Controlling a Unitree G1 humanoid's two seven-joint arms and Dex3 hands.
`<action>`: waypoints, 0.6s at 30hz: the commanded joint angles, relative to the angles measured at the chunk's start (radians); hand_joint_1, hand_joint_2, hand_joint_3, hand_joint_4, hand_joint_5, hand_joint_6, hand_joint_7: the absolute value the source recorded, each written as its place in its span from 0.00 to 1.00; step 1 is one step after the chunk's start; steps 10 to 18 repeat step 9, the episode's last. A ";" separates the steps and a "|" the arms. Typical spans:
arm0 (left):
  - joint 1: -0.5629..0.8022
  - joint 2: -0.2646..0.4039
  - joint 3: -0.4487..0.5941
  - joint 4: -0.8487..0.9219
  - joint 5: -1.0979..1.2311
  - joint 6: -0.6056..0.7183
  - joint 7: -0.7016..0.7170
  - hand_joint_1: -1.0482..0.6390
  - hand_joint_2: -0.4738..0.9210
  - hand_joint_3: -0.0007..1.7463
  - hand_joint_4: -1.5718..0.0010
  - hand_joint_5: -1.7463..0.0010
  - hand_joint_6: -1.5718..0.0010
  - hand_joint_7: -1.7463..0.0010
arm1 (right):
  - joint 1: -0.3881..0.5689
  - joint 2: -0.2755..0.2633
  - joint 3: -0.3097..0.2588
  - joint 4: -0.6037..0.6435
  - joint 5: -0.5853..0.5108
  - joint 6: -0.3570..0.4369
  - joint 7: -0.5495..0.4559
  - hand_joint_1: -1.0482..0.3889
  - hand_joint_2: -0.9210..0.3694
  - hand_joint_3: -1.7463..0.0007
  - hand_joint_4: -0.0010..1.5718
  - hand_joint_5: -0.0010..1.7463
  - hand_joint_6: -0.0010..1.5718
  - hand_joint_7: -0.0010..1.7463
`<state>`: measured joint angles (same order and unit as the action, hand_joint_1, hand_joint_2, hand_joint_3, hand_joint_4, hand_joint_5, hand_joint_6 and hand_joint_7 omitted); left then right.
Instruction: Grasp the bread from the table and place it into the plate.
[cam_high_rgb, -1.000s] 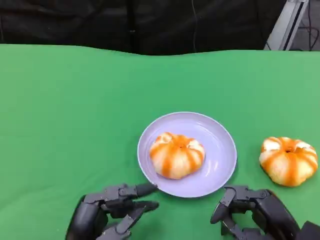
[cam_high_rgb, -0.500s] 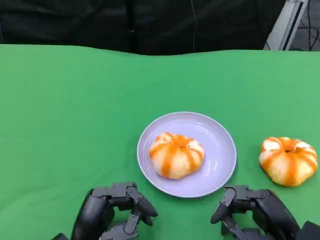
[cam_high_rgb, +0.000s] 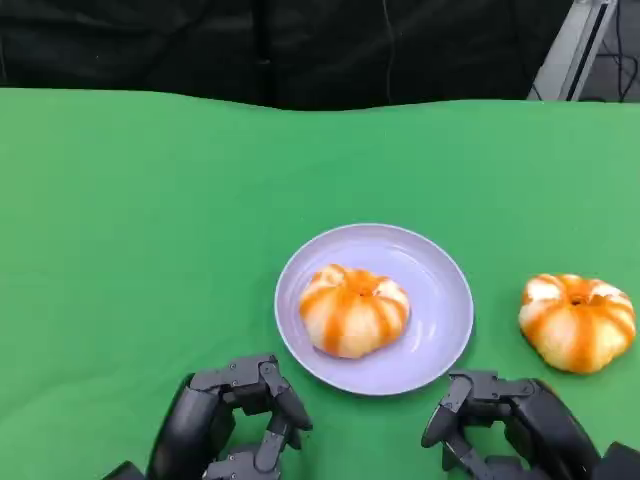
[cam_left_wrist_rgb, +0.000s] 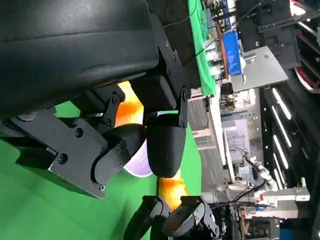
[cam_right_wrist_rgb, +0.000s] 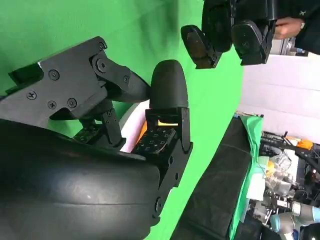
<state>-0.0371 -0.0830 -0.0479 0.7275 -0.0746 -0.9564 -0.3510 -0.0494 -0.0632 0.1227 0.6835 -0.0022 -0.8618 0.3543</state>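
A lavender plate (cam_high_rgb: 440, 330) sits on the green table with an orange-striped bread (cam_high_rgb: 354, 310) lying in it. A second orange-striped bread (cam_high_rgb: 577, 322) lies on the cloth to the plate's right. My left hand (cam_high_rgb: 235, 420) rests just short of the plate's near-left rim, fingers curled in and holding nothing. My right hand (cam_high_rgb: 510, 425) sits near the front edge, between the plate and the second bread, fingers curled and touching neither. In the left wrist view, curled fingers (cam_left_wrist_rgb: 165, 150) stand before the plate (cam_left_wrist_rgb: 137, 167) and the bread (cam_left_wrist_rgb: 131, 107).
The green cloth's far edge (cam_high_rgb: 320, 100) meets a dark backdrop, with a metal frame (cam_high_rgb: 575, 50) at the back right. In the right wrist view, a person's hand (cam_right_wrist_rgb: 287, 25) shows beyond the table, beside my left hand (cam_right_wrist_rgb: 225, 30).
My left hand has drawn back from the plate's rim and its outstretched fingers have curled in. The right hand, the plate and both breads have stayed put.
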 joint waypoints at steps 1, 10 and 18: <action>-0.001 0.010 -0.002 0.005 -0.005 0.006 0.000 0.57 0.71 0.72 0.45 0.09 0.41 0.25 | 0.004 -0.019 -0.012 -0.011 0.012 0.005 0.003 0.63 0.22 0.46 0.51 0.86 0.54 0.67; 0.002 0.010 -0.003 -0.004 0.002 0.009 0.009 0.56 0.70 0.72 0.45 0.09 0.41 0.25 | 0.004 -0.021 -0.015 -0.013 0.024 0.008 0.017 0.64 0.22 0.47 0.50 0.87 0.54 0.67; 0.002 0.010 -0.003 -0.004 0.002 0.009 0.009 0.56 0.70 0.72 0.45 0.09 0.41 0.25 | 0.004 -0.021 -0.015 -0.013 0.024 0.008 0.017 0.64 0.22 0.47 0.50 0.87 0.54 0.67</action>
